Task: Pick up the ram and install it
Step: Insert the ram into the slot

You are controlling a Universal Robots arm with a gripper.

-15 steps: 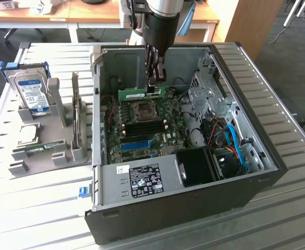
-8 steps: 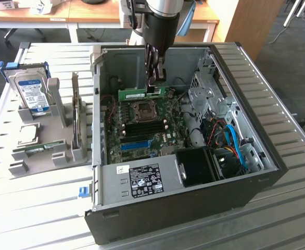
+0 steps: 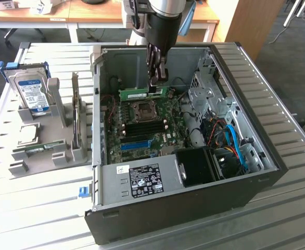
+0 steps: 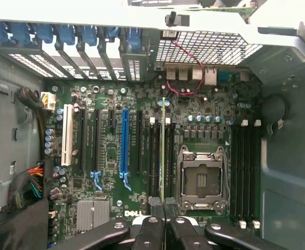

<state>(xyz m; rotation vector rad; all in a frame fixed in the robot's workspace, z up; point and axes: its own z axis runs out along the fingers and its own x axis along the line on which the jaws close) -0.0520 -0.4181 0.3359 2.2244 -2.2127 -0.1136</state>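
In the exterior view my gripper (image 3: 156,83) reaches down into the open computer case (image 3: 157,182) and is shut on the ram (image 3: 139,95), a long green stick held level on its long edge above the motherboard (image 3: 142,130). The wrist view shows the ram (image 4: 163,146) edge-on as a thin green line running out from my gripper (image 4: 164,205). It lines up over the long black memory slots (image 4: 155,156) beside the empty CPU socket (image 4: 202,177). I cannot tell whether its lower edge touches a slot.
A grey holder (image 3: 59,143) at the exterior view's left carries a blue-labelled hard drive (image 3: 32,94) and a second green stick (image 3: 38,150). Inside the case are a black fan shroud (image 3: 197,166), blue and orange cables (image 3: 236,146) and a metal drive cage (image 3: 207,96).
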